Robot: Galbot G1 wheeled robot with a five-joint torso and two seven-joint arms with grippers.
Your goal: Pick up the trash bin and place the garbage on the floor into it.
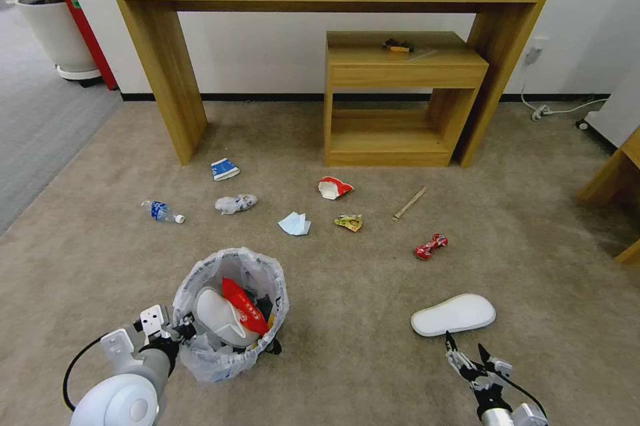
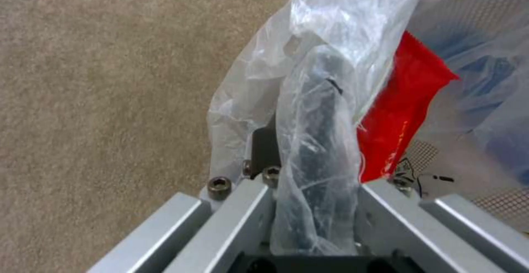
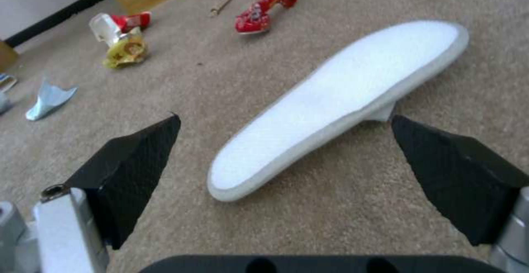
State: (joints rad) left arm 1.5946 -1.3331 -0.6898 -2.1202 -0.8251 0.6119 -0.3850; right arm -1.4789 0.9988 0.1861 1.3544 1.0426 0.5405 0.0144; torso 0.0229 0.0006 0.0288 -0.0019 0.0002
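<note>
The trash bin point(image 1: 230, 319), black with a crinkled plastic liner, holds a white slipper and a red wrapper point(image 2: 405, 108). My left gripper point(image 1: 181, 331) is shut on its near-left rim point(image 2: 320, 132). Whether the bin rests on the floor point(image 1: 347, 319) I cannot tell. My right gripper point(image 1: 467, 348) is open just short of a second white slipper point(image 3: 341, 99), which lies flat on the carpet. Farther out lie a crushed red can point(image 1: 431, 246), wooden stick point(image 1: 409, 203), yellow wrapper point(image 1: 349, 222), red-white cup point(image 1: 333, 187), blue mask point(image 1: 295, 223), two plastic bottles point(image 1: 162, 211) and a blue-white carton point(image 1: 225, 169).
A tall wooden desk point(image 1: 160, 79) stands against the wall, with a small wooden side table point(image 1: 400, 73) under it. A white plant pot point(image 1: 57, 33) sits at the far left on grey carpet. A cable point(image 1: 553, 109) and more wooden furniture point(image 1: 617, 176) are at the right.
</note>
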